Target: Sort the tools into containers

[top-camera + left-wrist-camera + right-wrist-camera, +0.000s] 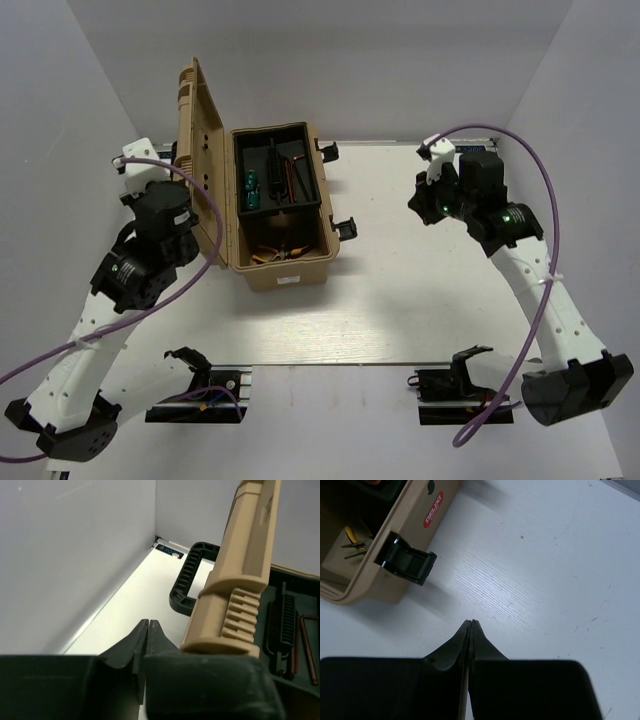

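Left gripper point(149, 625) hangs with its fingers pressed together on nothing, just beside the raised lid point(245, 570) of the tan toolbox point(290, 275) near the worktop's point(420, 300) far left corner. Right gripper point(471, 625), likewise closed and empty, hovers over bare worktop near a black latch point(405, 562). Green screwdrivers point(250, 188) and hex keys point(306, 645) lie in the box's black tray point(322, 180); yellow-handled pliers point(351, 536) lie in its near compartment.

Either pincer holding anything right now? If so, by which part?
Nothing is held. The left pincer is shut and empty, beside the toolbox lid. The right pincer is shut and empty above the table.
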